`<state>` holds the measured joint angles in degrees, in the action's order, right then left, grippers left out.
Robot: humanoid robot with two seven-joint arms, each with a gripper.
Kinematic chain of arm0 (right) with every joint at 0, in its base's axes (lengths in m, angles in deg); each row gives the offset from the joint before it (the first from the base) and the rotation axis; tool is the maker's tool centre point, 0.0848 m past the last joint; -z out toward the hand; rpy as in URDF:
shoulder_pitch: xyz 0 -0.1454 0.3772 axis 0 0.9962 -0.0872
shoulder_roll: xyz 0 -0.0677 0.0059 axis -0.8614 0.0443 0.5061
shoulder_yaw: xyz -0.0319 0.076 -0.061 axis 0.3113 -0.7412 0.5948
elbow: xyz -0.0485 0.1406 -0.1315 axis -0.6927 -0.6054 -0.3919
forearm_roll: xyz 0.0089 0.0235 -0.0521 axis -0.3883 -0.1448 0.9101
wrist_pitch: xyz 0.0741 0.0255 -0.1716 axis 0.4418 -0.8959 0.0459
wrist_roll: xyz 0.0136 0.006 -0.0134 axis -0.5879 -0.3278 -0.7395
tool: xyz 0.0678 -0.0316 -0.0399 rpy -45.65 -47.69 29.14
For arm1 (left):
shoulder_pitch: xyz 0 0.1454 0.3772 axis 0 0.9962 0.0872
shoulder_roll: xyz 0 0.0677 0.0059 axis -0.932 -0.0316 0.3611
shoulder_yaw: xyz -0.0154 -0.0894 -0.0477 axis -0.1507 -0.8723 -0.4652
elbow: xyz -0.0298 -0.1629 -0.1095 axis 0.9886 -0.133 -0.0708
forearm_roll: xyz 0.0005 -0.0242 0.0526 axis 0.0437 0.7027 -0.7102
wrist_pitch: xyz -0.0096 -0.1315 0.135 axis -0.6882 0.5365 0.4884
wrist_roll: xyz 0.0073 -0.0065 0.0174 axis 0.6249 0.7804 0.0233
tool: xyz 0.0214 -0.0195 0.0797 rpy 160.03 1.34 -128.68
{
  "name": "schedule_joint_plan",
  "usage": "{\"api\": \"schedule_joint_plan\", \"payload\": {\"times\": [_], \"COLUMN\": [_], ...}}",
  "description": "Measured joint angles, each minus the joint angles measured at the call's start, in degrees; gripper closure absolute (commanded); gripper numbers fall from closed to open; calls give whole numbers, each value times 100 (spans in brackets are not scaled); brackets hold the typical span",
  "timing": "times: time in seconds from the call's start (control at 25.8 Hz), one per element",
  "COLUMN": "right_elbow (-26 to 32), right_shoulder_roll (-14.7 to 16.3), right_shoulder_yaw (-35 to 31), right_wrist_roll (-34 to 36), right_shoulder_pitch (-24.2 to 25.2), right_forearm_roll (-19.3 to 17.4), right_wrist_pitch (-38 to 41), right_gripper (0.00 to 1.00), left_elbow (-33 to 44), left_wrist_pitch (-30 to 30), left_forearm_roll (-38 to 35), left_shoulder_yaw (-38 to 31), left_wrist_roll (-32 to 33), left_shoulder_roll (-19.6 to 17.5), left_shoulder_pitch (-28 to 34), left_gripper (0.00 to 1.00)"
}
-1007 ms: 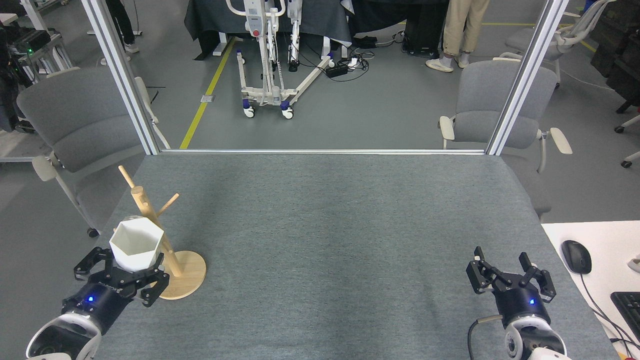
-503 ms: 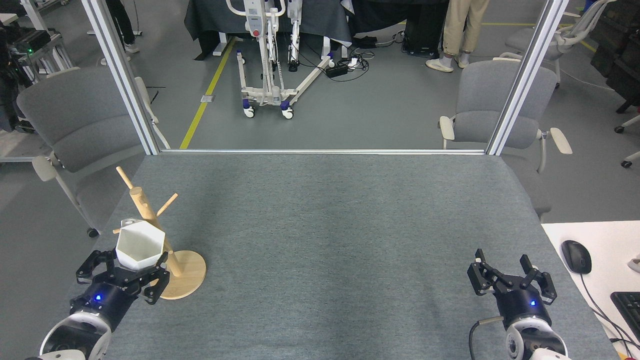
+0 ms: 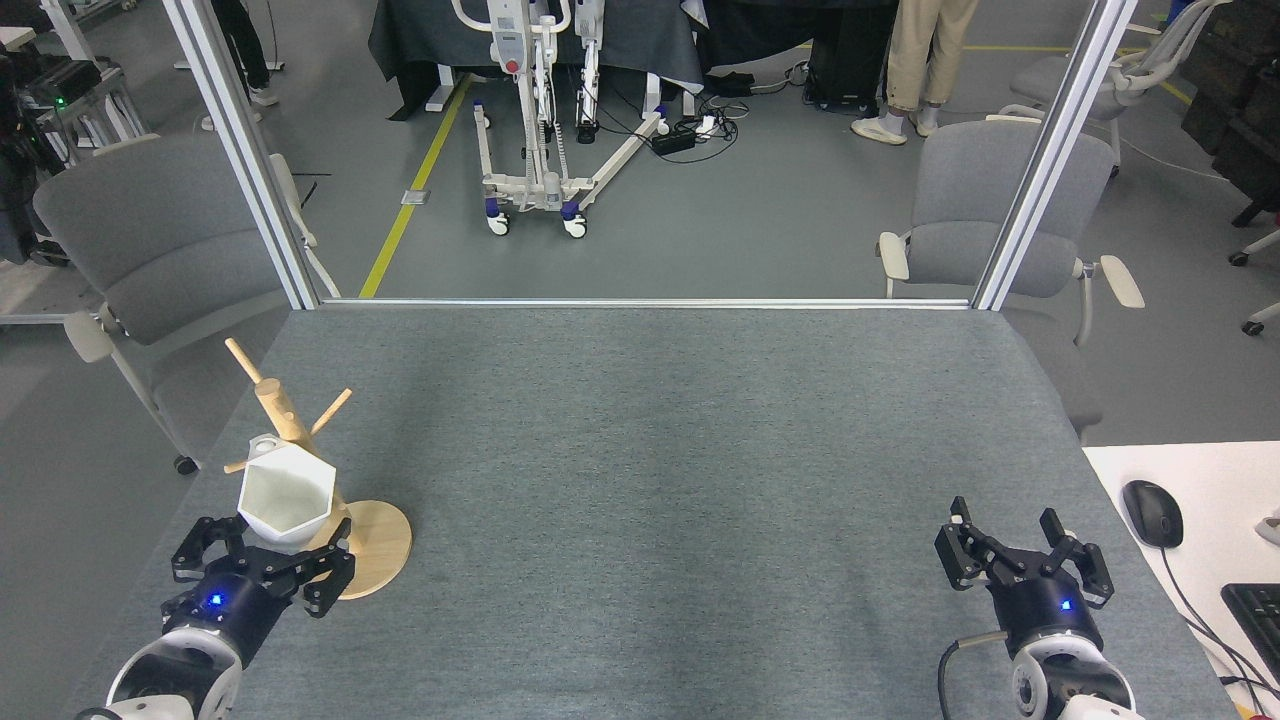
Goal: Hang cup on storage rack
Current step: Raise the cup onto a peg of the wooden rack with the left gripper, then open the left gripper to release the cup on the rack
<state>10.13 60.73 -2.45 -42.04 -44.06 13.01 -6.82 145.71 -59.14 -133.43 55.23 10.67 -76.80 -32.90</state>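
While our left claw (image 3: 262,560) sits low at the near-left corner of the worktop (image 3: 650,460), its dark fingers are spread apart, and the cup (image 3: 286,494) stands just above them; from this angle we cannot tell whether the fingertips touch the cup's underside, so we call the claw open and empty. The cup is white and faceted, its hexagonal mouth turned up toward us, and its loop handle shows at the far side, right against the pole of the storage rack (image 3: 300,470). It seems to hang there from a low peg, though the cup's body hides the join. The rack's pole leans away to the upper left in our view, two thin pegs jut out near its top, a third pokes out to the left behind the cup, and its round wooden base lies flat on the grey cloth just right of our left claw. Far across the worktop, near the right edge, our right claw (image 3: 1020,560) hovers with its fingers spread wide, holding nothing. Beyond it, on a white desk (image 3: 1180,600), lie a black mouse (image 3: 1152,512) and the corner of a keyboard (image 3: 1256,615).
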Motion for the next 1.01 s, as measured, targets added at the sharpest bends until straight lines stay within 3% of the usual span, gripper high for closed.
{"api": "schedule_joint_plan", "payload": {"times": [0.54, 0.77, 1.01], "right_elbow": [-19, -58, -73], "right_shoulder_roll": [32, 86, 156], "right_shoulder_yaw": [-10, -9, -11], "right_wrist_roll": [-16, -17, -30], "right_shoulder_pitch": [4, 11, -10], "right_forearm_roll": [17, 33, 57], "right_wrist_pitch": [-4, 24, 34], "right_gripper": [1, 1, 1], "left_elbow": [-488, -577, -409], "left_wrist_pitch": [-30, -4, 2], "left_forearm_roll": [8, 11, 24], "left_shoulder_yaw": [42, 150, 307], "left_wrist_roll": [-125, -224, -255], "left_shoulder_roll": [496, 963, 1726], "left_shoulder_pitch": [-17, 27, 36], "left_gripper": [2, 2, 2]}}
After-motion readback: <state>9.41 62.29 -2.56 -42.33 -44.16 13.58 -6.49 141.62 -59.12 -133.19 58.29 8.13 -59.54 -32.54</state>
